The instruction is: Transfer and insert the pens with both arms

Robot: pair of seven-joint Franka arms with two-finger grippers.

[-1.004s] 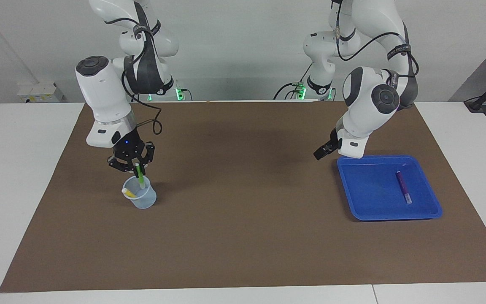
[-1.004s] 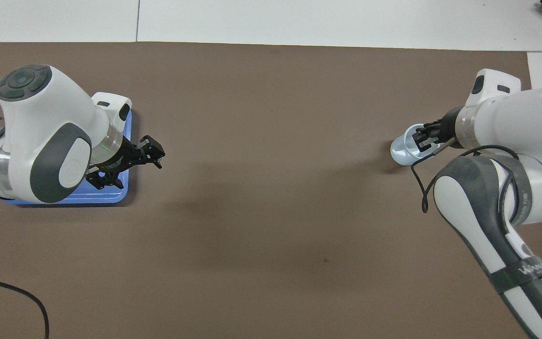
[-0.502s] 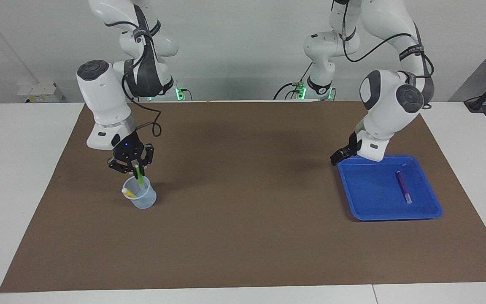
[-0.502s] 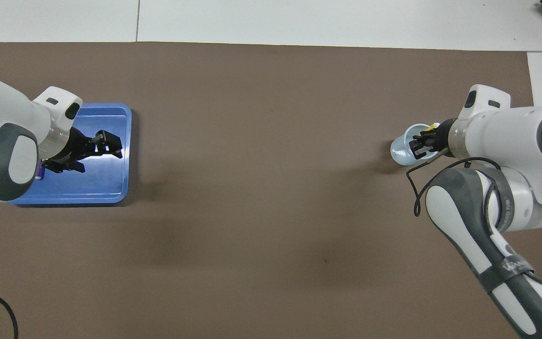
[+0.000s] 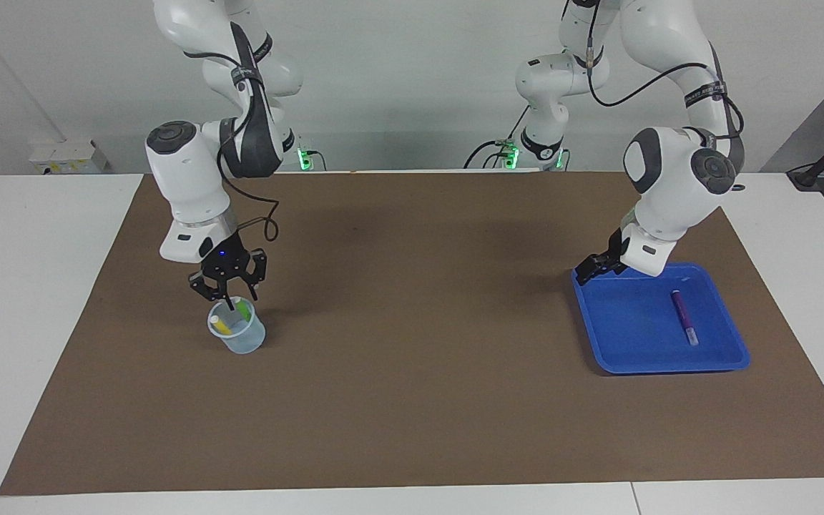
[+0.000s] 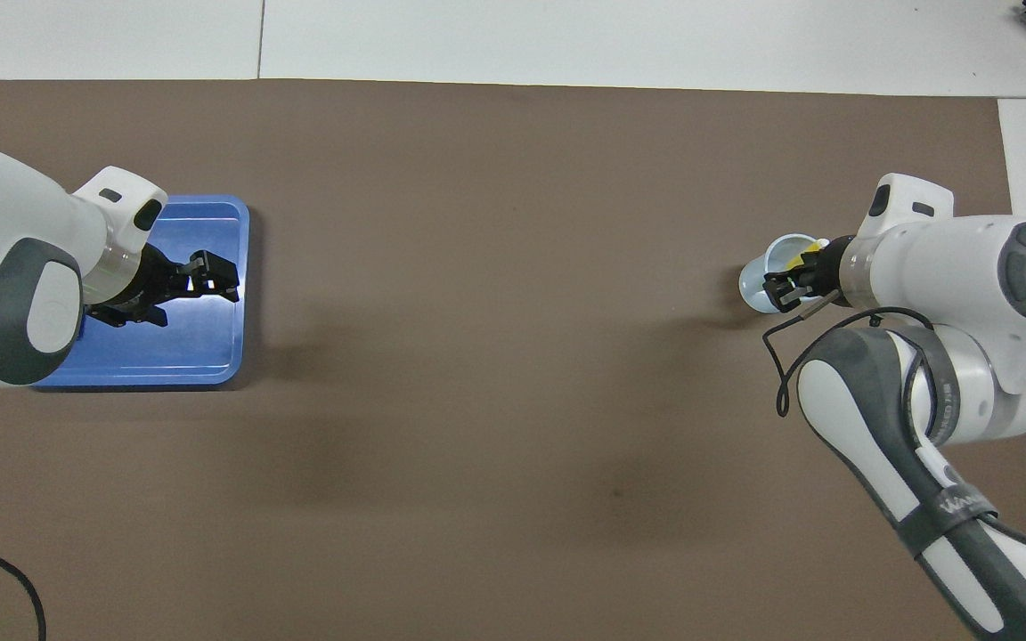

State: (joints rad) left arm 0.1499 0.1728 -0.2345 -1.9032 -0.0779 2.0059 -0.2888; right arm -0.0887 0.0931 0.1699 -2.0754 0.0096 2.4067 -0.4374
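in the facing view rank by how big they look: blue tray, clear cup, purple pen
1. blue tray, by far the largest
2. clear cup
3. purple pen, long but thin, so the smallest

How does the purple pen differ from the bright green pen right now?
The thin purple pen lies flat in the blue plastic tray at the left arm's end of the table; the bright green pen leans in the translucent cup at the right arm's end. The purple pen is alone; the green pen shares the cup with a yellow pen. Both are short marker-like pens.
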